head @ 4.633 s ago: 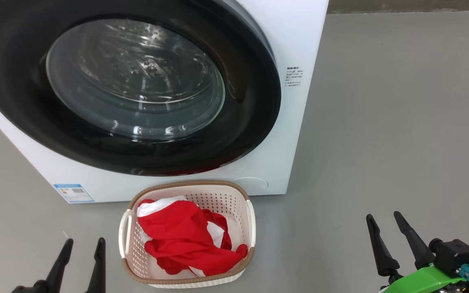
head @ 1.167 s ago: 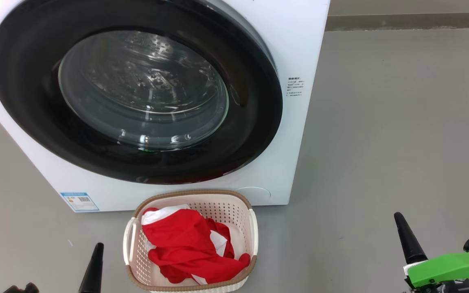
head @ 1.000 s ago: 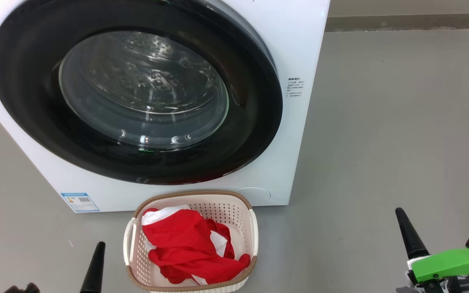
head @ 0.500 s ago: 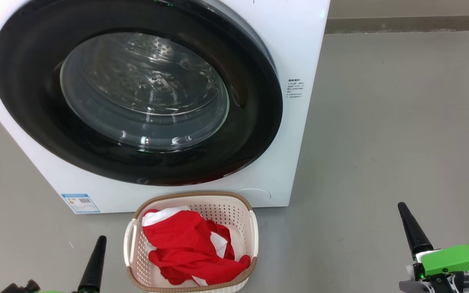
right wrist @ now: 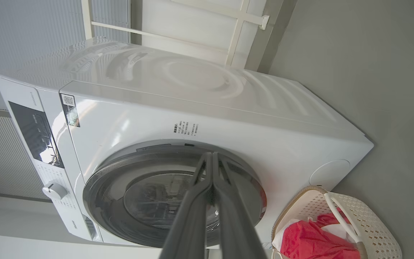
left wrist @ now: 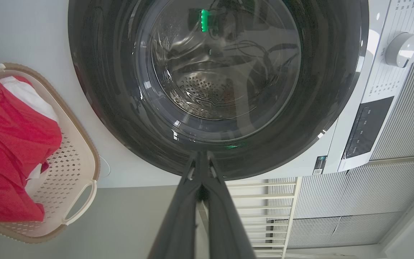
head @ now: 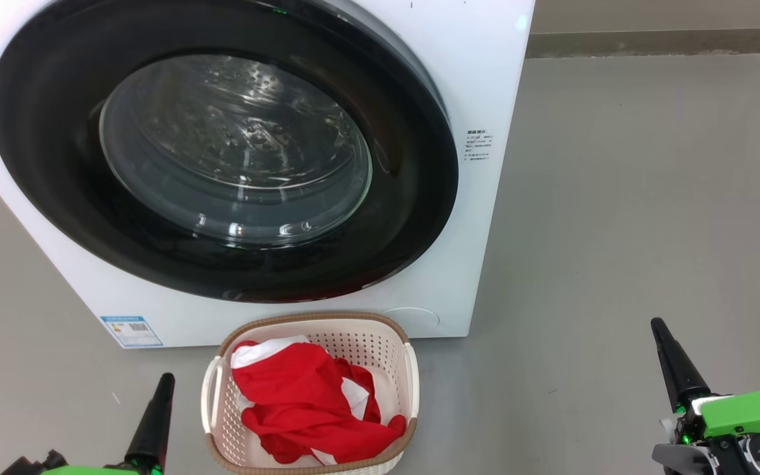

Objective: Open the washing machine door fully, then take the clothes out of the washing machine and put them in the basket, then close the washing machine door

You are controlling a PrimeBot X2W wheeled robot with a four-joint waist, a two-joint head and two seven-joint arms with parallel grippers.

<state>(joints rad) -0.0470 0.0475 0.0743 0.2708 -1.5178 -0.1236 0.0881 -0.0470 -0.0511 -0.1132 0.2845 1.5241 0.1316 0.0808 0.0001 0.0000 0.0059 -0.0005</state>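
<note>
One basket [head: 314, 319], clothes [head: 301, 396] inside, between left pincer [head: 166, 382], right pincer [head: 657, 326].

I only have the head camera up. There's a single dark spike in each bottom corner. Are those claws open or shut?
Observer: Shut. The left wrist view shows the left gripper with its two fingers pressed together, holding nothing.
Operator: And the other one?
Observer: Same. In the right wrist view, the right gripper has its fingers touching and empty.
Operator: Does the washing machine have controls?
Observer: Yes, a white knob and a dark panel above the door.
</note>
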